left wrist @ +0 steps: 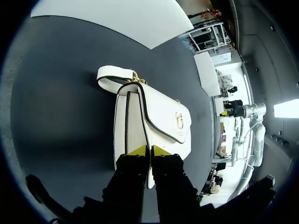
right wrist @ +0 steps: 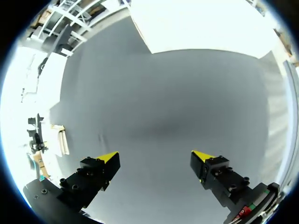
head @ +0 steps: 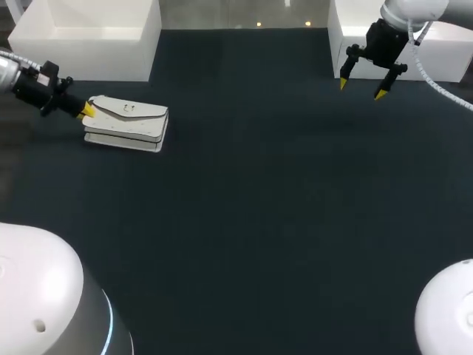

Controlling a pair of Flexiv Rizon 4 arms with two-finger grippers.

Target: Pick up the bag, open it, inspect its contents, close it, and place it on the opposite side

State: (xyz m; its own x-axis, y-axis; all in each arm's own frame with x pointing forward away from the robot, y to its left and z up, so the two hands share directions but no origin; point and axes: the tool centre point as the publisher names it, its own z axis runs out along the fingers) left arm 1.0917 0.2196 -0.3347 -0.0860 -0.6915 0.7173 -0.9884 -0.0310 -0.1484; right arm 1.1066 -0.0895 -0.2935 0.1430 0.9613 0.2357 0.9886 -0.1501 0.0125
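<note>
Bag (head: 127,123) laid flat on counter (head: 259,207), flap side up, near edge pinched by left end effector (head: 87,111). Right end effector (head: 361,89) held wide open, well apart from bag.

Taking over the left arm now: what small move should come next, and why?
Probably lift the bag slightly with the left gripper. It looks shut on the bag's near edge, the bag lies flat on the table, and the right gripper hangs open far away, so it cannot help yet.
</note>
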